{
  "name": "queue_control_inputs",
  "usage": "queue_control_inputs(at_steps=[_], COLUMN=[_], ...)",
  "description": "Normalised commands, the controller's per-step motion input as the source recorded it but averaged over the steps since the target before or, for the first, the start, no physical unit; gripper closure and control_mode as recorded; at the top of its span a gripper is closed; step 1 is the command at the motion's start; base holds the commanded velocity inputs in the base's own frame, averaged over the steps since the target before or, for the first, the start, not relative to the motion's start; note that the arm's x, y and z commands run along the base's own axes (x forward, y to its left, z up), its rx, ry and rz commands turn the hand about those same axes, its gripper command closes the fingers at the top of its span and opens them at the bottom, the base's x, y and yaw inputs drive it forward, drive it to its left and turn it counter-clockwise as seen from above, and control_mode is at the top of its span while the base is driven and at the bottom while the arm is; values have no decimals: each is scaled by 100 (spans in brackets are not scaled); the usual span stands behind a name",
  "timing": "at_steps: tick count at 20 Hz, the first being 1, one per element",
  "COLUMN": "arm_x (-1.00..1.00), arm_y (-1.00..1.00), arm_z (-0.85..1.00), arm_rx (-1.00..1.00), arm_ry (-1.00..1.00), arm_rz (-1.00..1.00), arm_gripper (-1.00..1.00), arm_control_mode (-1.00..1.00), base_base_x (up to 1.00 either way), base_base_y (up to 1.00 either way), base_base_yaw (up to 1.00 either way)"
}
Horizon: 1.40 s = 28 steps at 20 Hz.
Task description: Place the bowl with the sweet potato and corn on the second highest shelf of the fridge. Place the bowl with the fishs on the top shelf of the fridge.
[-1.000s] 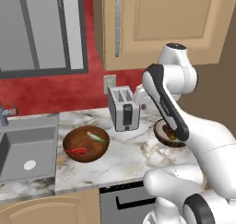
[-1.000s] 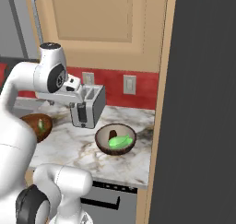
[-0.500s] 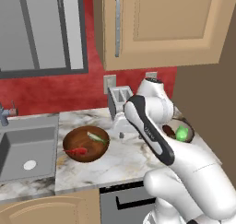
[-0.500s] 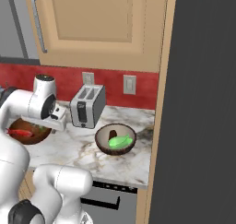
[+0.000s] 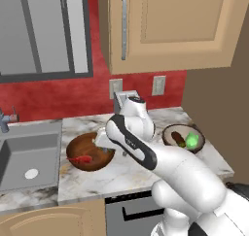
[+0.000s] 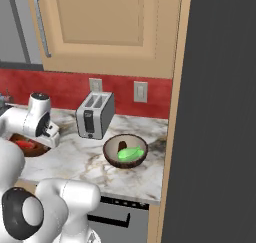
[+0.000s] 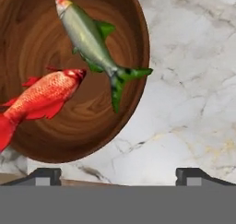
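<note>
Fingers [image 7: 118, 173] spread wide, grasping nothing, above the near rim of the wooden bowl [image 5: 89, 153].
The wide reddish-brown bowl sits on the marble countertop [image 5: 121, 169] beside the sink [image 5: 26, 155], holding the red fish [image 7: 44, 96] and the green-whitish fish [image 7: 92, 41]. The small dark bowl [image 6: 125, 150], with the lime-green corn [image 6: 131, 153] and the brown sweet potato [image 6: 121, 146], stands well apart, right of the toaster [image 6: 94, 115].
</note>
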Motion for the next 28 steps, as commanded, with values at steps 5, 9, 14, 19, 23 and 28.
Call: queue_control_inputs(at_steps=[5, 9, 14, 19, 23, 28], arm_x=[33, 10, 18, 17, 2, 0], arm_y=[9, 0, 8, 7, 1, 0], arm_z=[-50, -47, -19, -17, -29, -12], arm_rx=[-2, 0, 0, -1, 0, 0], arm_ry=[15, 4, 0, 0, 0, 0], arm_rz=[-1, -5, -8, -6, -4, -2], arm_gripper=[-100, -100, -100, -100, -100, 100], arm_control_mode=[-100, -100, -100, -100, -100, -100], base_base_x=[0, 0, 0, 0, 0, 0], base_base_y=[0, 0, 0, 0, 0, 0], base_base_yaw=[0, 0, 0, 0, 0, 0])
